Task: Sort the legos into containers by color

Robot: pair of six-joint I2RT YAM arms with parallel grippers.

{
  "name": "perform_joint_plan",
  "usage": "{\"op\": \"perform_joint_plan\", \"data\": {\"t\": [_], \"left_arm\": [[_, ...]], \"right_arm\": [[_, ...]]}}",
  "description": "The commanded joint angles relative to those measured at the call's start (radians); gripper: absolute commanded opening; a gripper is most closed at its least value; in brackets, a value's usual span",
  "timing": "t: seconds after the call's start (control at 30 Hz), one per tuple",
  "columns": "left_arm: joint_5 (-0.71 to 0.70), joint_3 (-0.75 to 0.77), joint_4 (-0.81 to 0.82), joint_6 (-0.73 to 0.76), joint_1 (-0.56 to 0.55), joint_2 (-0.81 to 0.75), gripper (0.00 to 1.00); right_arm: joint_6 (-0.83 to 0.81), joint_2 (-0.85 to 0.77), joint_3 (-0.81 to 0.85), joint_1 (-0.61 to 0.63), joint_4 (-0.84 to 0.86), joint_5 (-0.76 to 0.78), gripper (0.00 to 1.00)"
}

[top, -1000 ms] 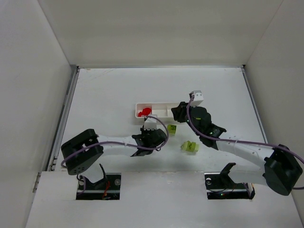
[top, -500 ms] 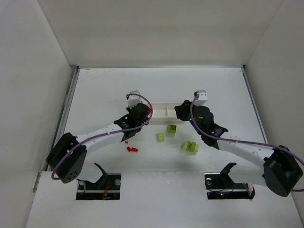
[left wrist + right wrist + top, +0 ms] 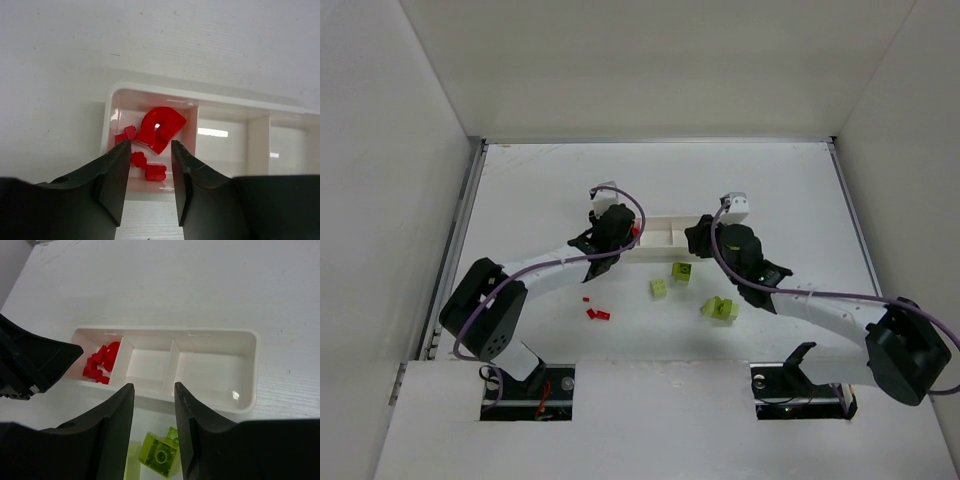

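The white three-compartment tray (image 3: 660, 232) lies mid-table. Its left compartment holds several red legos (image 3: 160, 127), which also show in the right wrist view (image 3: 100, 362). The middle and right compartments look empty. My left gripper (image 3: 626, 239) is open and empty, its fingertips (image 3: 121, 150) hovering over the left compartment's near wall. My right gripper (image 3: 691, 243) is open and empty, just in front of the tray's right end. A yellow-green lego (image 3: 161, 455) lies on the table below its fingers. Two more yellow-green legos (image 3: 659, 288) (image 3: 723, 309) and three small red pieces (image 3: 597, 314) lie on the table.
White walls enclose the table on the left, back and right. The left gripper's black finger (image 3: 35, 360) reaches into the right wrist view beside the tray's left end. The two grippers are close together at the tray.
My left arm swung from the table in front of the tray up to the tray's left compartment, uncovering the red pieces and a yellow-green lego on the table. The right gripper barely shifted.
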Motion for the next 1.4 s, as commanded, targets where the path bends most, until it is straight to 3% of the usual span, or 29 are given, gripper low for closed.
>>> {"op": "perform_joint_plan", "data": {"t": [0.0, 0.07, 0.23, 0.33, 0.4, 0.53, 0.7, 0.83, 1.23, 1.37], "left_arm": [[0.01, 0.014, 0.046, 0.006, -0.003, -0.037, 0.37], [0.011, -0.006, 0.047, 0.002, -0.003, -0.063, 0.37], [0.034, -0.14, 0.056, -0.04, -0.038, -0.223, 0.36], [0.073, -0.232, 0.049, -0.074, -0.07, -0.318, 0.36], [0.087, -0.298, 0.047, -0.097, -0.09, -0.374, 0.35], [0.105, -0.389, 0.021, -0.155, -0.113, -0.468, 0.35], [0.114, -0.426, 0.014, -0.206, -0.136, -0.523, 0.35], [0.111, -0.432, 0.018, -0.219, -0.173, -0.539, 0.35], [0.103, -0.469, 0.021, -0.276, -0.225, -0.536, 0.35], [0.114, -0.46, 0.017, -0.285, -0.227, -0.527, 0.35]], "right_arm": [[-0.04, 0.017, 0.049, 0.024, 0.022, 0.025, 0.44], [-0.055, 0.02, 0.06, 0.039, 0.012, 0.038, 0.43], [-0.109, 0.027, 0.1, 0.111, -0.065, 0.05, 0.3], [-0.079, 0.005, 0.082, 0.186, -0.109, 0.068, 0.31], [-0.048, -0.012, 0.053, 0.255, -0.128, 0.093, 0.36], [0.015, -0.033, -0.004, 0.358, -0.148, 0.182, 0.54], [0.098, 0.037, -0.029, 0.374, -0.149, 0.113, 0.63], [0.116, 0.129, -0.003, 0.371, -0.131, 0.09, 0.64], [0.13, 0.283, 0.059, 0.345, -0.085, 0.088, 0.57], [0.124, 0.332, 0.095, 0.341, -0.094, 0.099, 0.47]]}}
